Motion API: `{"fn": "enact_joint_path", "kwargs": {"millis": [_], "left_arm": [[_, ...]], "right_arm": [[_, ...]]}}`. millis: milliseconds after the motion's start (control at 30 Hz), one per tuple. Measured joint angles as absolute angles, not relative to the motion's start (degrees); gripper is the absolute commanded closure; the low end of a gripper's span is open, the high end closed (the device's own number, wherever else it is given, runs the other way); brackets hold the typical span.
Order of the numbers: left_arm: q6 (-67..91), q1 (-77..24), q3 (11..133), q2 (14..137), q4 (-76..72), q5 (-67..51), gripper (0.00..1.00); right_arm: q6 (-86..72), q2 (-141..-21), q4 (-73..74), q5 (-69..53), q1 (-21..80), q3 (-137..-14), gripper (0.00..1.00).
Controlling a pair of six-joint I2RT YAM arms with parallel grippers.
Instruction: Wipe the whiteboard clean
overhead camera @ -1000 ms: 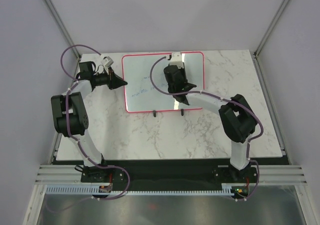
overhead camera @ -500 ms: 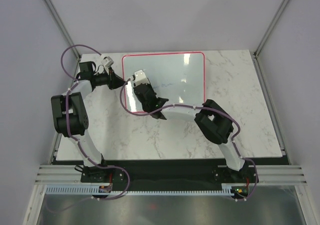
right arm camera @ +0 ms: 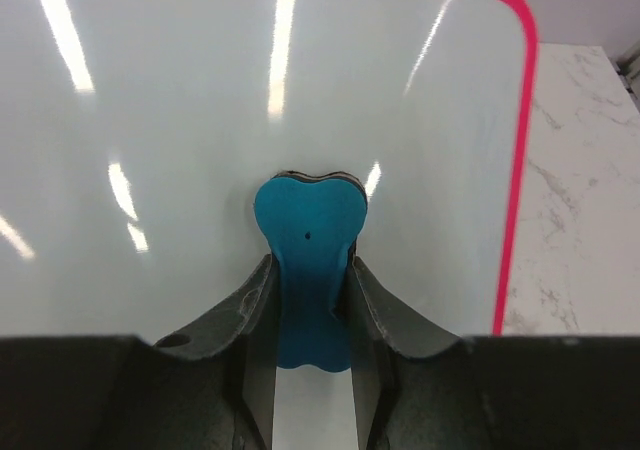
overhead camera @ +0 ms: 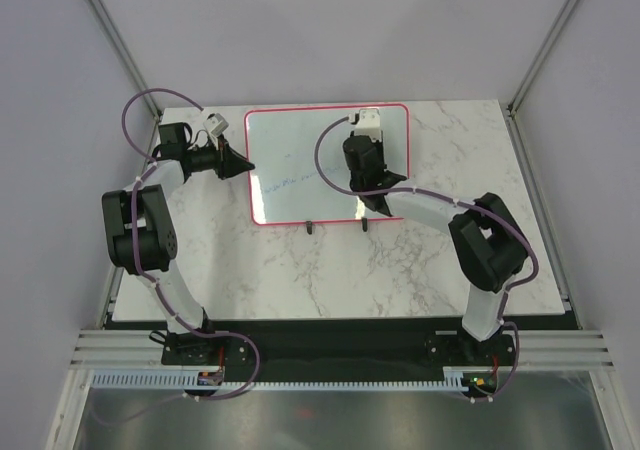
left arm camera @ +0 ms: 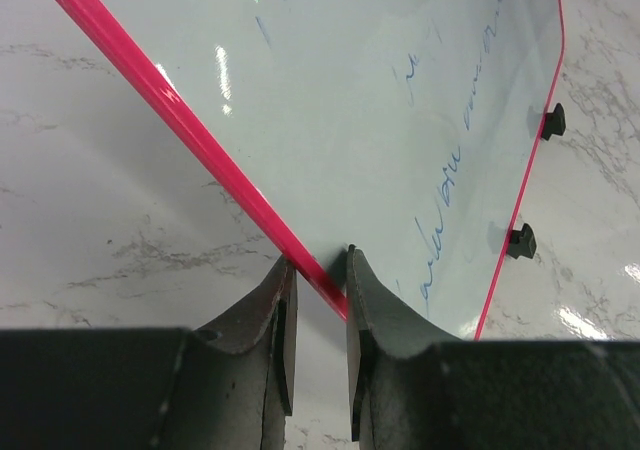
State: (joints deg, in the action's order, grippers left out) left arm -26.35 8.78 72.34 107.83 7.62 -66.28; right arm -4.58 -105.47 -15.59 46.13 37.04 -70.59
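Right claw (right arm camera: 308, 266) pinches the eraser (right arm camera: 308, 215) against the right of the whiteboard (right arm camera: 150, 170); left claw (left arm camera: 318, 270) clamps its left frame (left arm camera: 180, 120), we judge to steady it.

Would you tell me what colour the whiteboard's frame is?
The frame is bright pink-red, clearest in the left wrist view.
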Motion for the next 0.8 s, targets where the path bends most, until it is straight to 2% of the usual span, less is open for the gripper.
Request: {"fn": "enact_joint_path", "kwargs": {"millis": [167,400,600,800], "left_arm": [[-26.7,8.8,72.3,107.8,7.6,-66.0,0.98],[-27.6,8.8,72.2,107.5,7.6,-65.8,0.98],[-28.6,8.6,72.1,107.3,7.6,-64.9,0.98],[-29.5,8.6,72.0,107.0,7.6,-64.6,0.98]], "right_arm": [[-2.7,-110.5,-17.1,42.7,44.8,-75.0,1.00],[-2.8,-112.5,-16.8,37.0,52.1,-71.2,1.00],[-3.5,-108.9,-16.8,41.3,49.6,-66.5,1.00],[-7.7,-100.8,-16.0,43.4,38.0,-60.9,1.00]]}}
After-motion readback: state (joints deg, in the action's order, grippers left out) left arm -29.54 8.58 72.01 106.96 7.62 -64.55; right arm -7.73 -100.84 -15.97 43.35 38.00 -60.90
